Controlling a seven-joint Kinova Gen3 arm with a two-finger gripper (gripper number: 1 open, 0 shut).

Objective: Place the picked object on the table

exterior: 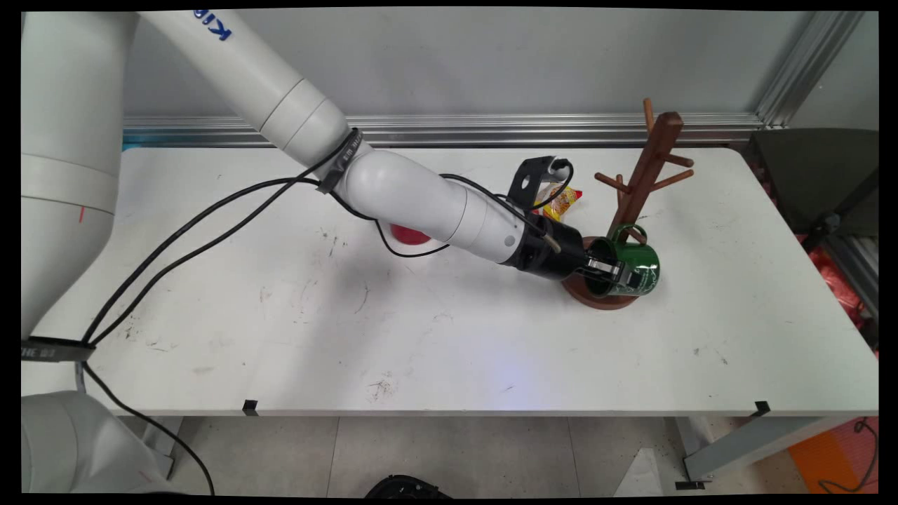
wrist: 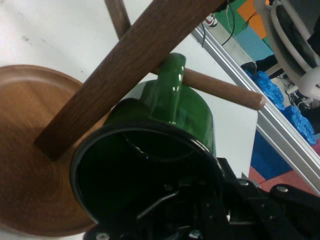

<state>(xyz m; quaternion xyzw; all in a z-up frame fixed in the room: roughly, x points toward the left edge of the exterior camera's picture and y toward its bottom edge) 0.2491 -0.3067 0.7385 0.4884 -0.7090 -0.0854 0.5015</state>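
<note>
Green mug [exterior: 635, 266] is clamped in the gripper [exterior: 609, 270], fingers pinching its rim: one finger seems to sit inside the mouth and one outside against the wall, though in the hand view the linkage blurs into the dark inside of the cup, so I can't make out the exact contact. The mug lies on its side with its mouth facing back toward the wrist, held low over the round wooden base [exterior: 596, 293] of the mug tree [exterior: 642, 182], right beside the slanted post. Its handle [wrist: 172, 85] points up and is hooked over one of the lower pegs [wrist: 225, 90]; the hand view shows the peg poking out past the handle loop. There's some pale print on the mug's side in the main view, but it's too small to read.

Moving outward: the tree stands at the right rear part of the white table [exterior: 295, 315], with more pegs sticking out higher up the post. Just behind the wrist there's a yellow and red packet [exterior: 561, 202], lettering not readable, partly hidden by a black bracket on the arm. A red round thing [exterior: 409, 236] peeks out from under the forearm near the middle of the table. Black cables [exterior: 182, 238] droop from the arm down across the left side.
</note>
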